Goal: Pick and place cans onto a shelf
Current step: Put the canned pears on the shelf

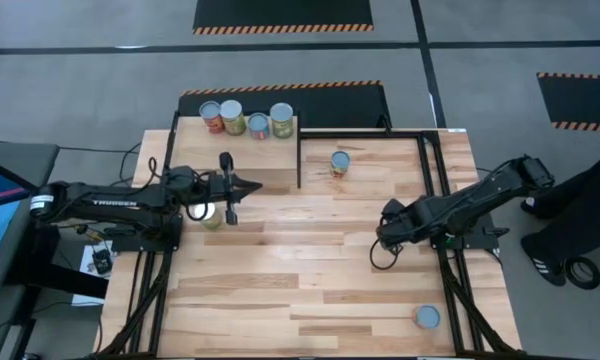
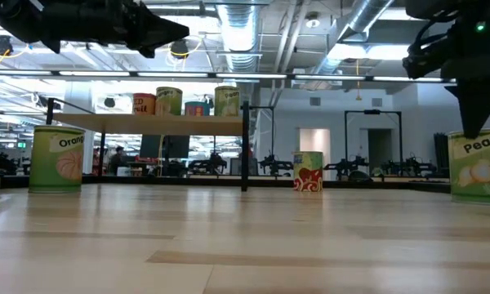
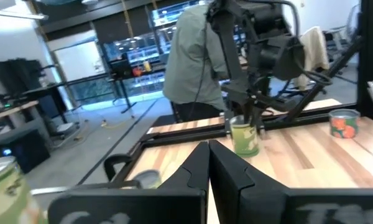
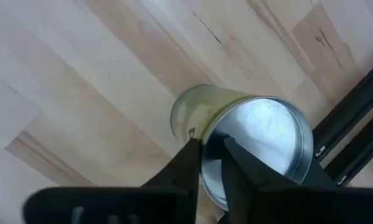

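Four cans [image 1: 246, 118] stand in a row on the shelf [image 1: 242, 150] at the far left of the table [image 1: 310, 260]; in the low view they read as a red, a yellow-green, a small one partly hidden, and another yellow-green tin. A red-and-green labelled can [image 1: 340, 162] stands alone on the tabletop just right of the shelf's black post, toward the far side. The right gripper [image 1: 388, 228] sits low over the right-middle of the table, directly above a green-labelled can [image 4: 236, 134]; its fingers [image 4: 186, 163] stand narrowly apart over the near edge of the silver lid, and whether they pinch the rim cannot be told. The left gripper [image 1: 229, 186] hangs above the left-middle of the table, fingers pressed together, holding nothing. A pale-labelled can [image 1: 210, 213] stands just beside it on the near side, partly hidden under the arm. One more can [image 1: 427, 317], silver lid up, stands near the near-right corner. A person [image 3: 196, 59] stands beyond the table's right side.
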Robot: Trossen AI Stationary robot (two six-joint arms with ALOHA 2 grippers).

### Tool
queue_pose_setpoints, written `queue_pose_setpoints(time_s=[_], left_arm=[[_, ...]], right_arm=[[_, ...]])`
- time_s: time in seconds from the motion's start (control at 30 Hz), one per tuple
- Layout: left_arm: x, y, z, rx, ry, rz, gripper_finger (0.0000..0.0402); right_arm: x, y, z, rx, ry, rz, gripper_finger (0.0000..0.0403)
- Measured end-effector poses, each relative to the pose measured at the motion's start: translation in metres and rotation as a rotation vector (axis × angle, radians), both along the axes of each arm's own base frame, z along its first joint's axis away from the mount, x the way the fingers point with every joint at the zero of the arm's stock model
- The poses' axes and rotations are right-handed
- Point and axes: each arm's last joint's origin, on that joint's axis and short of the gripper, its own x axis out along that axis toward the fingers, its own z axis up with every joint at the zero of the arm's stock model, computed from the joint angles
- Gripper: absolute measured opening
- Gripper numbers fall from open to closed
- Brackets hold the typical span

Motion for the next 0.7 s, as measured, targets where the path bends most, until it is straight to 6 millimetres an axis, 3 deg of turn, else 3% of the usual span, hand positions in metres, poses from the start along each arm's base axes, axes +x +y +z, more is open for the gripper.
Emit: queue_pose_setpoints(time_s=[0.17, 0.4, 0.5, 0.7], left_arm=[[-0.015, -0.002, 0.004, -0.026, 0.032, 0.010, 0.0000], [-0.038, -0.005, -0.010, -0.055, 0.057, 0.062, 0.0000], [-0.046, -0.005, -0.019, -0.051, 0.021, 0.101, 0.0000], [-0.056, -0.002, -0.019, -0.030, -0.043, 0.137, 0.0000]], right_arm=[[0.007, 0.001, 0.011, -0.015, -0.026, 0.085, 0.0039], [0.035, -0.004, 0.060, -0.036, -0.215, 0.251, 0.0010], [0.053, -0.012, 0.080, -0.064, -0.273, 0.317, 0.0007], [0.101, -0.032, 0.125, -0.125, -0.339, 0.452, 0.0010]])
